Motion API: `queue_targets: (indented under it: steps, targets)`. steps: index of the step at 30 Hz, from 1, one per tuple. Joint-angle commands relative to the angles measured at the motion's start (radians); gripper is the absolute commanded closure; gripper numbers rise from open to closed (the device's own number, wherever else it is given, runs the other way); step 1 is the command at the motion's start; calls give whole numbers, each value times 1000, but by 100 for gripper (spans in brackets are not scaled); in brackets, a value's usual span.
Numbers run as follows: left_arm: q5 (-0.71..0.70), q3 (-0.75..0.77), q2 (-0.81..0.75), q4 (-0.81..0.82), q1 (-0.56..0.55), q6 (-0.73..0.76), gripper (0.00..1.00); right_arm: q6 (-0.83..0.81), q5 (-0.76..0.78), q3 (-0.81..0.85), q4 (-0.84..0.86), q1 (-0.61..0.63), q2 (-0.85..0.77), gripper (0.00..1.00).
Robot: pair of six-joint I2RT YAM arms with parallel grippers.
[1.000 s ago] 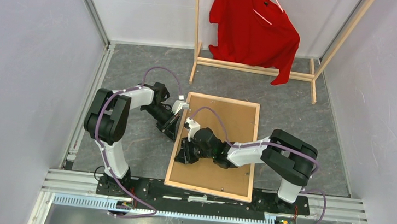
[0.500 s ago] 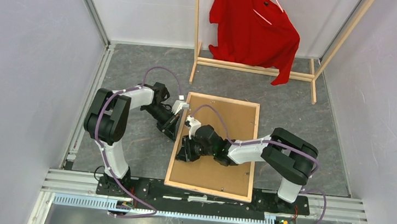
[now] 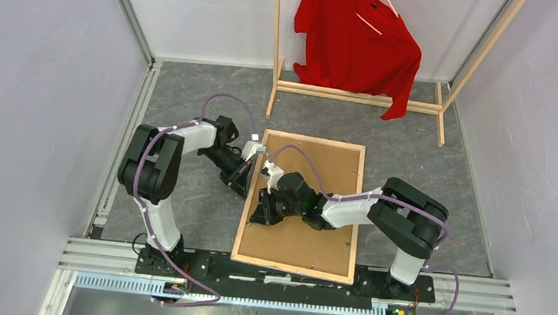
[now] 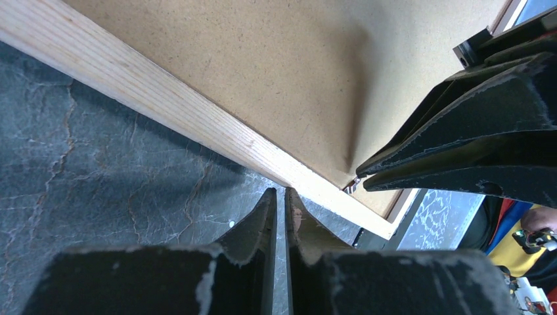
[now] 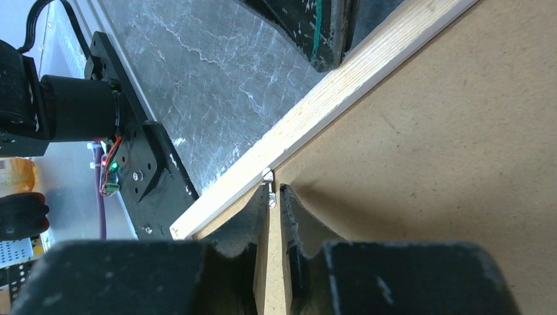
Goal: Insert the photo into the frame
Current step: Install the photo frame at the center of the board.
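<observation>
Wood, pale and straight-grained, forms the narrow rails of the frame, which lies flat with its back up on the grey, crack-veined bench, its long sides running away from the arm bases. A brown backing board of matte, finely speckled fibre fills the rectangle inside the rails.

The left pincer sits low over the bench just outside the frame's left rail. Its black, tapered fingers are drawn together with only a thin slit between them, and they hold nothing. Their tips point at the rail's outer edge, very close to it; whether they touch it cannot be told.

The right pincer reaches across the board to the same left rail from the inside. Its scuffed black fingers are slightly apart at a small metal tab that stands where board meets wood. The two pincers face each other across the rail.

At the far side of the bench stands a clothes rack of slim wooden bars, well apart from the frame, with a red shirt draped from it in soft folds.
</observation>
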Motion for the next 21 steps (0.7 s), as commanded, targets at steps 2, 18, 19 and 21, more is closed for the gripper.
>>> queue_targets:
  steps: [2,18,19,21]
  targets:
    - [-55,10,0,91,-16,-7,86,-22,-43,18,29,19,30,81]
    - [-58,9,-2,91,-17,-6,86,-21,-69,36,33,27,58,76]
    - [-58,10,-3,91,-18,-7,86,-21,-73,37,32,28,58,76]
    - [-59,11,-1,91,-18,-8,87,-22,-78,40,30,28,61,76]
